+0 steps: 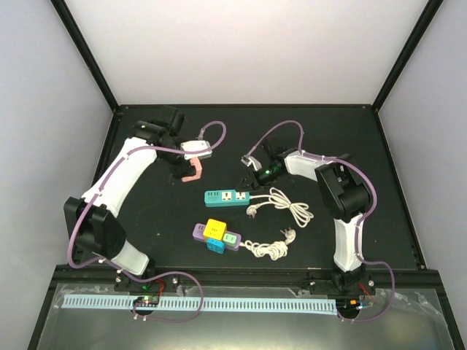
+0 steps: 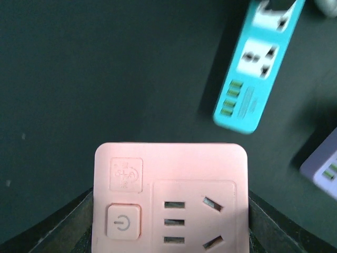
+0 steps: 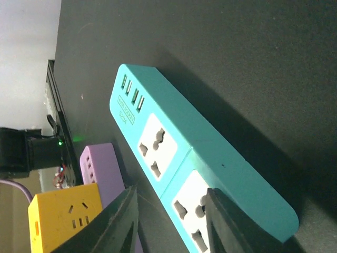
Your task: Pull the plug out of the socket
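Left fingers (image 2: 66, 229) clamping smooth pink socket (image 2: 171, 197), rounded corners — right fingers (image 3: 118, 224) parted

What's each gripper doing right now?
Left gripper: closed on the pink power strip.
Right gripper: open, holding nothing, just above the teal power strip.

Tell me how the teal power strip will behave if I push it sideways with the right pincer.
The teal power strip looks like a rigid, flat plastic bar lying low on the table, so it should slide rather than tip. The looped white cord at one end looks floppy; it will probably drag and may swing the strip around.
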